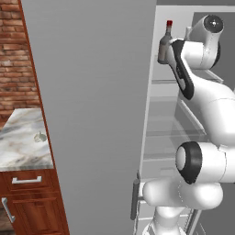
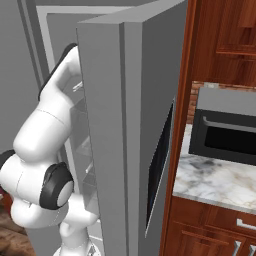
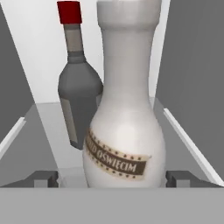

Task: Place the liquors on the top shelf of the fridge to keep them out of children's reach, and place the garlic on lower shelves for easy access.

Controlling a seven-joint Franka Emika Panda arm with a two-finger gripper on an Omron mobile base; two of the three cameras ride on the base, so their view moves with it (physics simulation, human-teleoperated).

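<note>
The pale cream bottle [image 3: 122,131] with a tan label stands upright on the top shelf [image 3: 41,131], close in front of the hand. My gripper [image 3: 111,179] is open, with one fingertip [image 3: 46,178] on each side of the bottle's base and a gap on the left side. Just behind it on the left stands the dark grey bottle [image 3: 78,92] with a red cap, also seen as the dark grey bottle [image 1: 164,43] high in the fridge beside my arm. A small pale lump, apparently the garlic [image 1: 40,136], lies on the marble counter [image 1: 18,151].
The fridge's wide grey door [image 1: 92,114] stands open between the counter and the interior; lower glass shelves [image 1: 170,133] sit below my arm. In the right base view the door [image 2: 130,125] blocks the inside. A dark built-in oven [image 2: 225,132] stands above another marble counter [image 2: 215,182].
</note>
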